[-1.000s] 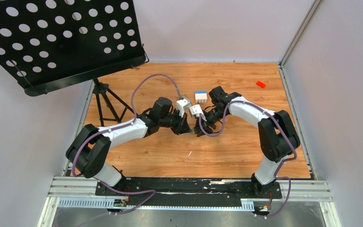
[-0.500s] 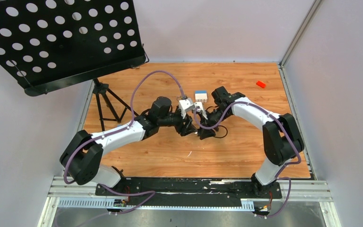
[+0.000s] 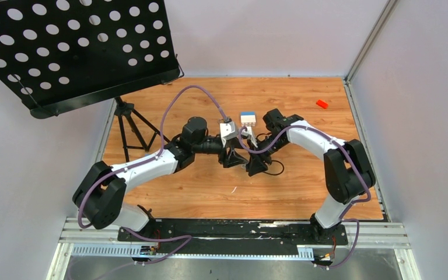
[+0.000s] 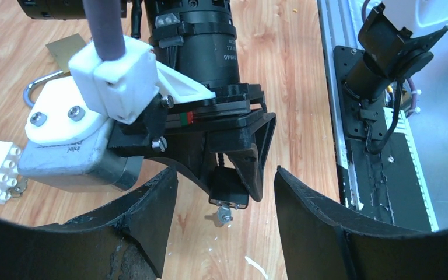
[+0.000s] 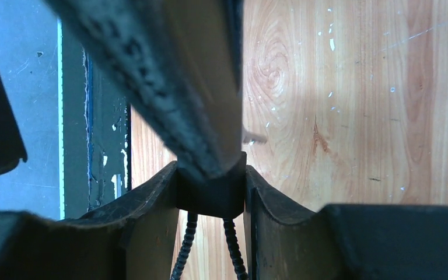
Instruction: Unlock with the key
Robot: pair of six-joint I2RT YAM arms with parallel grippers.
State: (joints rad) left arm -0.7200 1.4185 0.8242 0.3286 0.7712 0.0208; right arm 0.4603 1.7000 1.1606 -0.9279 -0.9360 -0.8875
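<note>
The key point(image 4: 225, 216) is tiny and grey. It sticks out of the lower face of a small black lock block point(image 4: 228, 189), just above the wooden table. My right gripper point(image 5: 210, 175) is shut on that block point(image 5: 211, 195), and two black cable ends point(image 5: 233, 251) run out of it. My left gripper point(image 4: 226, 227) is open, with its fingers point(image 4: 151, 221) either side of the key and touching nothing. In the top view both grippers meet at mid-table, left point(image 3: 233, 158) and right point(image 3: 255, 166).
A brass padlock point(image 4: 64, 45) with a silver shackle lies behind the right wrist, next to a white studded brick point(image 3: 247, 119). The lock's black cable point(image 3: 277, 169) loops to the right. A red block point(image 3: 322, 104) sits far right, and a black music stand point(image 3: 76, 46) stands at the left.
My left gripper has opened and let go of the key, which stays in the black block. Both grippers have shifted slightly right, and the right one also toward the near edge.
</note>
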